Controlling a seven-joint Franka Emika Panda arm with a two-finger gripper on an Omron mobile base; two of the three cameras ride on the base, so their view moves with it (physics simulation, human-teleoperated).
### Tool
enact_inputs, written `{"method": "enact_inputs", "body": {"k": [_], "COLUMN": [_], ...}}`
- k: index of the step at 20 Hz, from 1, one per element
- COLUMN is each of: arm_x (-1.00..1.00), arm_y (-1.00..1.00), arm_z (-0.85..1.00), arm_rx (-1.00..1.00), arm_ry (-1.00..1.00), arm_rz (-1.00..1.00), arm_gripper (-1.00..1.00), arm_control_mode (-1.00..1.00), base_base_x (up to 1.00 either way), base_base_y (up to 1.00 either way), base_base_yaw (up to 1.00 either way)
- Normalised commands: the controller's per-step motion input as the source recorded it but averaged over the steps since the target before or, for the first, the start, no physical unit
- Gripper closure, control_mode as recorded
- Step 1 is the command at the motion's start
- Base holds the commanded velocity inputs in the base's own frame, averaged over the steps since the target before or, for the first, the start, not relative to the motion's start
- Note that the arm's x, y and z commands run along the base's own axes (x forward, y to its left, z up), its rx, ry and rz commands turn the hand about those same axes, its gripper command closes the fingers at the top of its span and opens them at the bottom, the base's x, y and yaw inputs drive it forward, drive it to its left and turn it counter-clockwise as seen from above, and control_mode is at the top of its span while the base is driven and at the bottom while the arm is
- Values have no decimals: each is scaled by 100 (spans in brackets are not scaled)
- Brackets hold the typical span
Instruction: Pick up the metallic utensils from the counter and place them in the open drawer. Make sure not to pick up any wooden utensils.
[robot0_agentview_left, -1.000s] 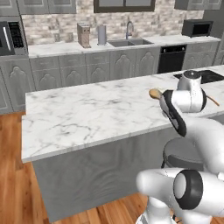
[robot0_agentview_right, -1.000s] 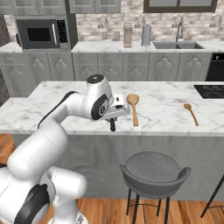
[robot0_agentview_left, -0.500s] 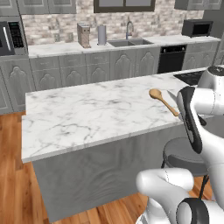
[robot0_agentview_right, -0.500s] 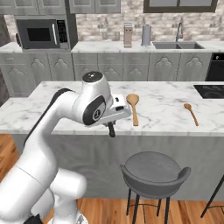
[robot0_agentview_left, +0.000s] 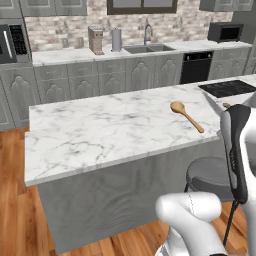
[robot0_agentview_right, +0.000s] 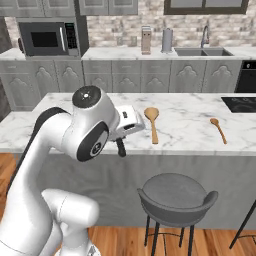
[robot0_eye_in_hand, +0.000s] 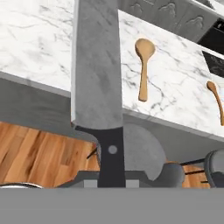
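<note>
One knife (robot0_eye_in_hand: 97, 65) clamped by handle in closed end effector (robot0_eye_in_hand: 110, 173), off table (robot0_agentview_right: 190, 131) edge; blade could swing, slip loose before drawer.

base views flank arm, sharing counter (robot0_agentview_left: 100, 130), hand view close above

A home kitchen, rendered. Shown by a marble-topped island bench (robot0_agentview_right: 190, 135) with round stools (robot0_agentview_right: 176, 196) drawn up to it, grey arch-panelled cabinets (robot0_agentview_right: 125, 75) along the back wall, a sink with faucet (robot0_agentview_right: 204, 47), a microwave (robot0_agentview_right: 47, 38), a black cooktop (robot0_agentview_left: 227, 88), a tiled backsplash (robot0_agentview_left: 60, 30) and a wooden plank floor (robot0_agentview_left: 15, 210).
</note>
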Motion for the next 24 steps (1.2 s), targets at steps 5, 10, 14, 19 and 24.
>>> {"method": "enact_inputs", "body": {"k": [5, 10, 14, 19, 24], "arm_x": [-48, -44, 0, 0, 0], "arm_y": [19, 36, 0, 0, 0], "arm_z": [55, 45, 0, 0, 0], "arm_rx": [0, 0, 0, 0, 0], "arm_ry": [-34, -34, 0, 0, 0], "arm_rz": [1, 3, 0, 0, 0], "arm_gripper": [100, 100, 100, 100, 100], "arm_control_mode": [-100, -100, 100, 100, 100], "base_base_x": [0, 0, -43, -71, -60], "base_base_y": [0, 0, 65, 100, 100], "base_base_yaw": [0, 0, 6, 10, 12]}}
